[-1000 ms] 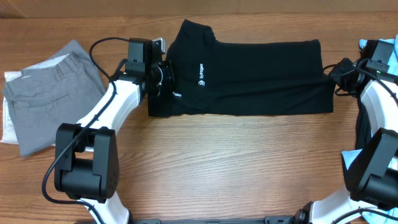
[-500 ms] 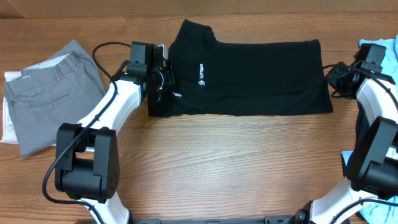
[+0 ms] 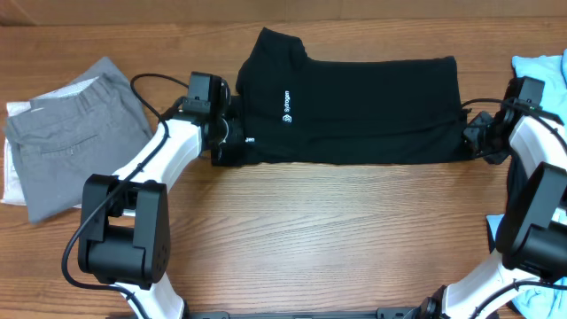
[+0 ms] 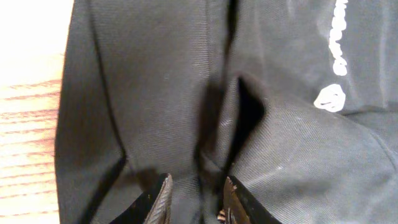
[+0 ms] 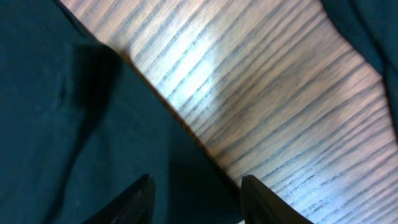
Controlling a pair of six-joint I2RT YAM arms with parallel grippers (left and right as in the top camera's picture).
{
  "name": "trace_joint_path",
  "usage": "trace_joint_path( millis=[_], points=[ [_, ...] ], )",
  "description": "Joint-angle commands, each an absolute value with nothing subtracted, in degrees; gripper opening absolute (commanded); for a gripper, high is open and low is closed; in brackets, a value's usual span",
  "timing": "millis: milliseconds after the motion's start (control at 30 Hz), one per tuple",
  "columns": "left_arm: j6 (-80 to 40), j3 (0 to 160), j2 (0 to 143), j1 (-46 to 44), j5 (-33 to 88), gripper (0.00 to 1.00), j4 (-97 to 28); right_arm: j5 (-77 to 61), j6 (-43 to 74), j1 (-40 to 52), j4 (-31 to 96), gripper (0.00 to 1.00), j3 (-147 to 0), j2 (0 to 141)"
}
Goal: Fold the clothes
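The clothes (image 3: 354,111), a black shirt-like garment with a small white logo (image 3: 286,106), lie folded into a long rectangle across the middle of the table. My left gripper (image 3: 232,133) rests on its left edge. In the left wrist view its jaws (image 4: 196,199) stand a little apart over creased black fabric (image 4: 155,93), with the logo (image 4: 329,96) to the right. My right gripper (image 3: 471,137) is at the garment's lower right corner. The right wrist view shows this gripper (image 5: 199,199) open, straddling the fabric's edge (image 5: 93,124) where it meets the wood.
Grey trousers (image 3: 75,133) with a back pocket lie at the far left on something white (image 3: 13,182). A light-blue garment (image 3: 540,66) sits at the right edge behind the right arm. Bare wooden table (image 3: 337,230) runs in front of the clothes.
The right gripper opened and slid toward the table's front along the garment's right edge. The left gripper shifted slightly nearer the front and its jaws parted a little.
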State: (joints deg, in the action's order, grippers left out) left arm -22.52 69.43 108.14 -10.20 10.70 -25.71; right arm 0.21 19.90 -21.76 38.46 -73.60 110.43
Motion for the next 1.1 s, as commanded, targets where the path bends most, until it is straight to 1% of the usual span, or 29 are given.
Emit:
trace_joint_path(
  millis=[0, 133, 233, 267, 300, 333, 400, 433, 467, 500, 600, 633, 700, 833, 1067],
  points=[
    [-22.09, 66.37, 107.59, -10.52, 8.54, 0.35, -23.7, 0.36, 20.1, -21.89, 36.51, 0.46, -70.83, 111.35],
    [-22.09, 63.44, 107.59, -10.52, 8.49, 0.36, -21.93, 0.36, 20.08, -21.89, 35.51, 0.43, -69.6, 111.35],
    [-22.13, 62.0, 107.59, -10.52, 6.94, 0.37, -22.0, 0.38, 19.64, -21.89, 34.94, 0.36, -68.82, 111.37],
    [-22.11, 61.73, 107.59, -10.52, 6.63, 0.38, -22.0, 0.38, 19.64, -21.89, 34.92, 0.36, -68.66, 111.37],
    [-22.17, 61.12, 107.59, -10.52, 5.78, 0.39, -22.0, 0.38, 19.66, -21.89, 35.03, 0.32, -68.53, 111.37],
    [-22.28, 60.84, 107.59, -10.52, 5.34, 0.4, -22.11, 0.36, 19.66, -21.89, 35.05, 0.31, -68.51, 111.37],
    [-22.31, 60.51, 107.59, -10.52, 5.43, 0.4, -22.33, 0.36, 19.66, -21.87, 35.03, 0.24, -68.51, 111.37],
    [-22.35, 60.51, 107.59, -10.52, 5.54, 0.4, -22.79, 0.38, 19.66, -21.87, 35.51, 0.13, -68.51, 111.37],
    [-22.33, 60.51, 107.59, -10.52, 5.52, 0.4, -23.18, 0.38, 19.66, -21.89, 35.97, 0.07, -68.51, 111.37],
    [-22.35, 60.51, 107.59, -10.5, 5.34, 0.38, -23.88, 0.4, 19.66, -21.89, 36.36, 0.04, -68.51, 111.37],
    [-22.37, 60.51, 107.59, -10.24, 4.67, 0.27, -27.18, 0.4, 19.73, -21.91, 38.65, 0.04, -68.51, 111.37],
    [-23.05, 60.49, 107.59, -9.93, 3.6, 0.26, -29.19, 0.51, 19.75, -21.98, 40.03, 0.04, -68.53, 111.37],
    [-23.29, 60.47, 107.59, -9.08, 3.51, 0.26, -31.73, 1.65, 21.3, -21.98, 42.46, 0.04, -68.53, 111.37],
    [-22.61, 60.47, 107.59, -6.24, 7.25, 0.26, -36.29, 5.58, 24.47, -21.98, 47.11, 0.04, -68.53, 111.35],
    [-22.94, 60.47, 107.57, -4.45, 3.14, 0.22, -44.73, 10.41, 27.92, -22.0, 52.84, 0.04, -68.53, 111.35]
  ],
)
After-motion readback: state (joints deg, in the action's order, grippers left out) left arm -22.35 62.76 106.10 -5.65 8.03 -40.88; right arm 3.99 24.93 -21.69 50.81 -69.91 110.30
